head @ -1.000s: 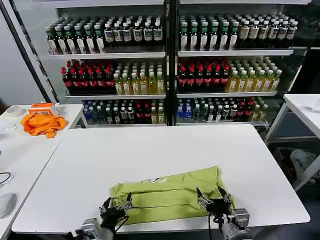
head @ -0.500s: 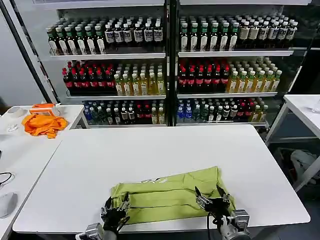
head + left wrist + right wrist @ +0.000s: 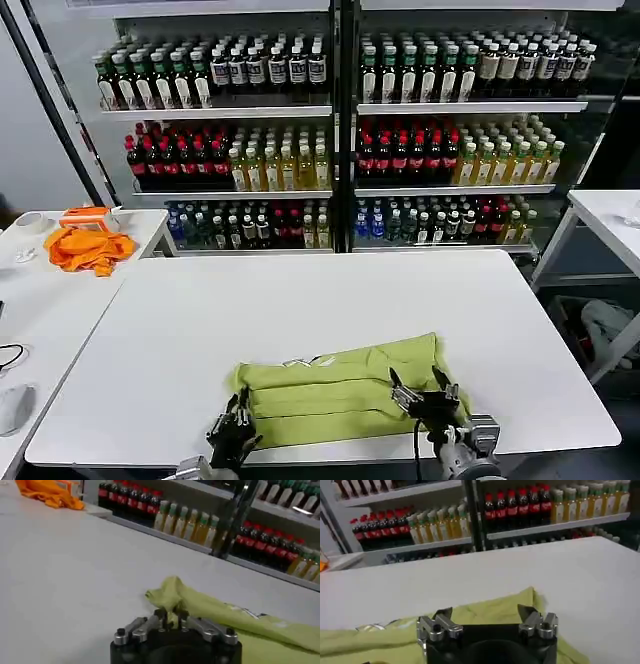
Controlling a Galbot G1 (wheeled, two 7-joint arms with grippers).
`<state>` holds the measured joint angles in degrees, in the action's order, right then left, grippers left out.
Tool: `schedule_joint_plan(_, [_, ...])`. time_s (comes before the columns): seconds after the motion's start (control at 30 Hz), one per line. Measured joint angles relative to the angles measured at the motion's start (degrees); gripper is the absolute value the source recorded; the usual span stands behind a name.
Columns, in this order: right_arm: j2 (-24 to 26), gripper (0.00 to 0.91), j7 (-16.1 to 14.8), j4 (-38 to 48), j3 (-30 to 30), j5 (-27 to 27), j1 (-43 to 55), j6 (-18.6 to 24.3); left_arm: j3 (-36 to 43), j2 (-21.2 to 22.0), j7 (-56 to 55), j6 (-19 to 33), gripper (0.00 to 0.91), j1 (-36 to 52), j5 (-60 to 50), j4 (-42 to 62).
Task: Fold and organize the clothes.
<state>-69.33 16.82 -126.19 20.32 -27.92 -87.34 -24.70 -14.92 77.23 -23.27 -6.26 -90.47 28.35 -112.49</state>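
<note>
The clothes, one lime yellow-green T-shirt [image 3: 330, 395], lie folded into a long band near the front edge of the white table [image 3: 300, 300]. A bit of white print [image 3: 308, 361] shows along its far edge. My left gripper [image 3: 238, 422] is at the shirt's left end, shut on a raised corner of the fabric [image 3: 172, 592]; in the left wrist view the left gripper [image 3: 170, 615] pinches that cloth between its fingertips. My right gripper [image 3: 415, 380] stands open over the shirt's right part, and the right wrist view shows the right gripper [image 3: 485, 614] with green cloth [image 3: 480, 611] lying between its spread fingers.
Shelves of drink bottles [image 3: 340, 150] stand behind the table. A side table on the left carries an orange cloth [image 3: 88, 248] and an orange box [image 3: 85, 215]. Another white table [image 3: 610, 215] stands at the right. Bare tabletop stretches beyond the shirt.
My left gripper has come down and closed on the shirt's left corner, pulling that end slightly rightward. The right gripper has barely moved.
</note>
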Motion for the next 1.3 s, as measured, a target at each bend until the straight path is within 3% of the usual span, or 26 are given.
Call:
schedule_joint_plan(0.53, [0.16,0.907,0.97,0.66,-0.35,-2.09,2.07,-0.1,-8.31,-3.62,-0.09,0.92,0.03,2.79,5.51,-3.22])
schedule_joint_plan(0.97, [0.33,0.907,1.24,0.43,0.15,-3.36,2.51,-0.32,-21.42,-13.85,2.1,-4.22,0.03,5.69,17.86,-5.68])
schedule_joint_plan(1.3, [0.75,0.907,1.26,-0.02,1.36,-3.71,1.5,-0.29,-18.1,-15.24,3.45,-7.1,0.03,7.66,25.23,-10.88])
